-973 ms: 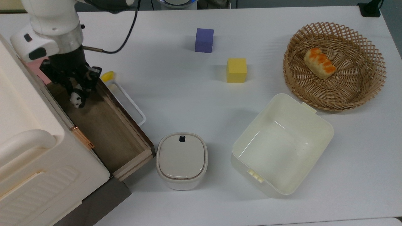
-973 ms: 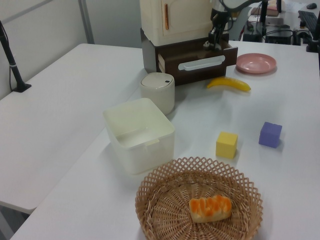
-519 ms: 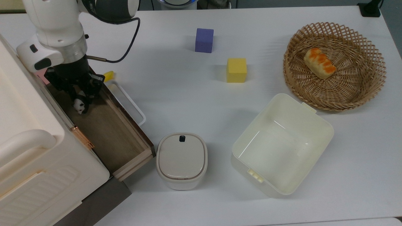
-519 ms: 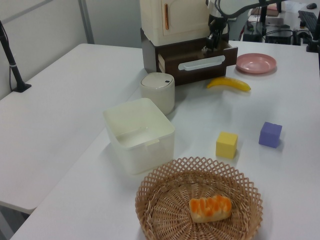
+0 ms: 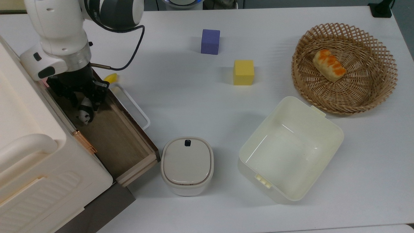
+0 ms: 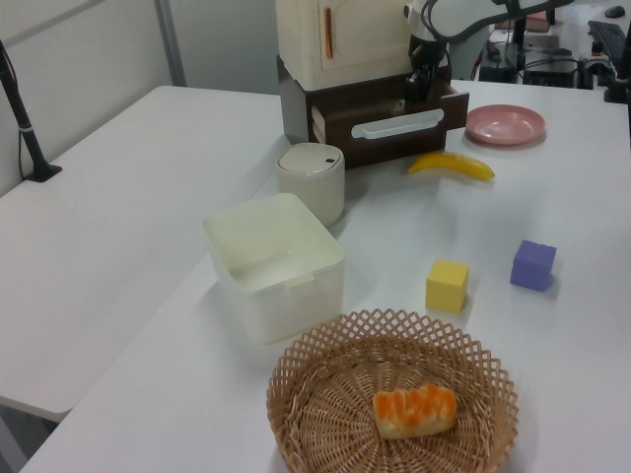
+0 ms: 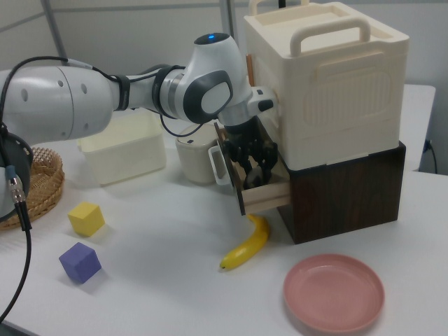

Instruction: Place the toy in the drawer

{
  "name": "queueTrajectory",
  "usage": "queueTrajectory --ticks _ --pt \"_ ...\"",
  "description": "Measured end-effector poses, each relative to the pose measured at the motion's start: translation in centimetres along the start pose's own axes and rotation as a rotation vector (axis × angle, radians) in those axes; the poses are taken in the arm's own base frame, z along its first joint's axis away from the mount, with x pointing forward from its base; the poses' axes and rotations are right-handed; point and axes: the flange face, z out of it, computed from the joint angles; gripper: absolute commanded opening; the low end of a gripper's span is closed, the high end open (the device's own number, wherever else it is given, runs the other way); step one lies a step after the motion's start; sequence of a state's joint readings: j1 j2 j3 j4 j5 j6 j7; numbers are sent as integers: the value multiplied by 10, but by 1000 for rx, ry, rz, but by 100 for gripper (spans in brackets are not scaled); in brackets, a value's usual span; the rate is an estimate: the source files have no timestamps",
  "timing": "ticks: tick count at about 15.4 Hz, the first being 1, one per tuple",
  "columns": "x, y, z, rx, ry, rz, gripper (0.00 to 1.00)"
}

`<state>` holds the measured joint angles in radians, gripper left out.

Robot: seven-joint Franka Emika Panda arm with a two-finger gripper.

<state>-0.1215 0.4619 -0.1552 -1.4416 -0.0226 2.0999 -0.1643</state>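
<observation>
At the upper left of the top view, the Franka arm's tool (image 5: 84, 103) reaches down into the open drawer (image 5: 119, 142) — its fingers opening around the panda figurine (image 5: 85, 116), which rests on the drawer's wooden floor near the far end. The drawer juts from the dark base under a cream cabinet (image 5: 29, 142). In the right view, the tool (image 7: 255, 166) sits inside the drawer (image 7: 262, 196), a banana (image 7: 246, 243) lying on the white surface (image 7: 161, 280) just beside it — a pink plate (image 7: 334, 291) at lower right.
</observation>
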Motion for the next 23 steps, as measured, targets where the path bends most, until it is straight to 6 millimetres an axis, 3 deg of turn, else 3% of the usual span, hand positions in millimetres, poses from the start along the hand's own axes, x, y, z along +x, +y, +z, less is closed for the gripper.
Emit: queueTrajectory --ticks 3,5,8,10,13,16,17,19,21,23 --pt "1 2 -1 -6 12 18 75" --pt "4 0 -12 -7 31 30 76" --pt "8 -1 -52 -8 92 32 77" --pt "6 -12 -83 -1 121 24 81" --pt "-4 -52 -116 28 72 -18 88" --pt "-23 -111 -139 53 -33 -102 100" --pt "-35 -141 -149 59 -81 -143 100" --pt "-52 -173 -156 69 -142 -193 100" --pt "-66 -189 -158 80 -179 -225 100" --pt "-77 -192 -157 91 -196 -236 100"
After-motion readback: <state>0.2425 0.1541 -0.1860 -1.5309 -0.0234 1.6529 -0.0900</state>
